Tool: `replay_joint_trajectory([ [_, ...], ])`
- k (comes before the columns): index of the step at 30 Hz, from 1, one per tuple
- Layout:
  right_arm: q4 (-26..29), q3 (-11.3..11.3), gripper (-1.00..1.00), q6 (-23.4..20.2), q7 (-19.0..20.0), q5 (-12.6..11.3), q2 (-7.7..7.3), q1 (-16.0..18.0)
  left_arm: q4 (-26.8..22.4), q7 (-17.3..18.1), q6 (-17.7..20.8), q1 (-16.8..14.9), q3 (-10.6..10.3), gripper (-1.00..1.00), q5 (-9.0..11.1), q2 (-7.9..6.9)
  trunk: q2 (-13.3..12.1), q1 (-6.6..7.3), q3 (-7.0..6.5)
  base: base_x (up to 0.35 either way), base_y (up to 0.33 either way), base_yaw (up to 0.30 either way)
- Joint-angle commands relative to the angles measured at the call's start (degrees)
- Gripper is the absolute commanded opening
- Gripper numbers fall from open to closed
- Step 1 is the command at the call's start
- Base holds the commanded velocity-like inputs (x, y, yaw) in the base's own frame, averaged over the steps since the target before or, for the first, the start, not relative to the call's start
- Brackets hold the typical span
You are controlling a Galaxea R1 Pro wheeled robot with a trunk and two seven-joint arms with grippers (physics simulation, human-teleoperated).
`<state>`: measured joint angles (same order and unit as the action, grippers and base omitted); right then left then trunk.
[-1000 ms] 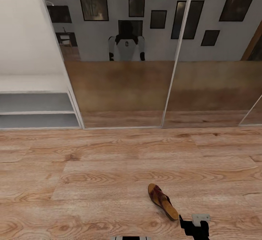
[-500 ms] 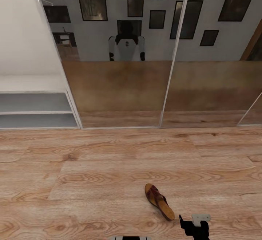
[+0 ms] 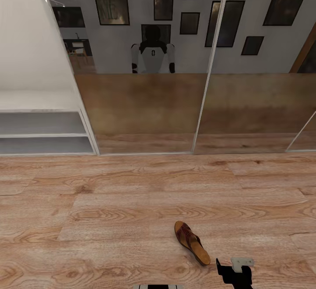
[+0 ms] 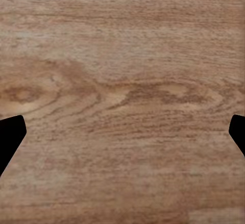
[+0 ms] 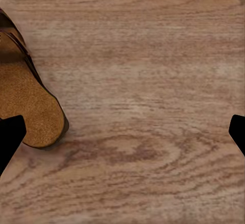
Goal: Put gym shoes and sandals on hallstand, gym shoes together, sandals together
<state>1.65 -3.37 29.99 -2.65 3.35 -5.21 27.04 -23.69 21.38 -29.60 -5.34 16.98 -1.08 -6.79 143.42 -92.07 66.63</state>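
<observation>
Since a second ago your whole head view has slid: the sandal [image 3: 192, 248] sits a little further left in the picture than it did, and the mirrored doors [image 3: 145, 105] shifted with it, so that is your camera moving, not the shoe. Over the last half second almost nothing has changed.

From the head view you get the wide layout: the sandal lies flat on the corridor floor [image 3: 109, 201], toe end away from you and heel end toward you, with the right gripper [image 3: 235, 273] just beside its heel, to the right and nearer you, not touching. At the far left you see the pale hallstand [image 3: 41, 133] with its two low open shelves, well apart from the sandal.

Your right wrist view adds what the head view cannot: the tan heel of the sandal [image 5: 28, 101] close up, lying beside one black fingertip [image 5: 10, 134] rather than between the two. The fingertips stand at opposite edges of the picture, so the right gripper [image 5: 122, 137] is spread wide and holds nothing.

Your left wrist view gives only bare planks [image 4: 122, 91] between the left gripper [image 4: 122, 137] tips, likewise spread wide and empty.
</observation>
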Motion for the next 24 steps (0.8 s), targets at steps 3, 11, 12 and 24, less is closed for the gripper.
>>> replay_joint_trajectory([
  [3,11.4,-0.1,1.00,-9.0,0.2,2.0,-0.15,0.0,-0.3,0.4,3.0,-9.7,0.1,1.00,-0.6,-0.63,0.0,0.01,0.04,0.000,0.000,0.000],
  [11,32.6,-0.1,1.00,-34.6,6.0,9.0,-0.15,0.1,-0.7,-1.1,18.3,-21.5,0.1,1.00,-0.7,-1.22,0.0,0.01,0.04,0.000,0.000,0.000],
  [12,34.7,-0.1,1.00,-35.9,7.9,9.6,-0.17,0.1,-1.0,-1.3,19.0,-22.1,0.1,1.00,-0.6,-1.10,0.0,0.01,0.04,0.000,0.000,0.000],
  [24,40.5,-0.2,1.00,-38.4,16.2,11.0,-1.50,0.1,-2.2,-1.9,17.8,-23.2,0.4,1.00,0.0,0.52,0.0,0.01,0.04,0.014,-0.025,0.000],
])
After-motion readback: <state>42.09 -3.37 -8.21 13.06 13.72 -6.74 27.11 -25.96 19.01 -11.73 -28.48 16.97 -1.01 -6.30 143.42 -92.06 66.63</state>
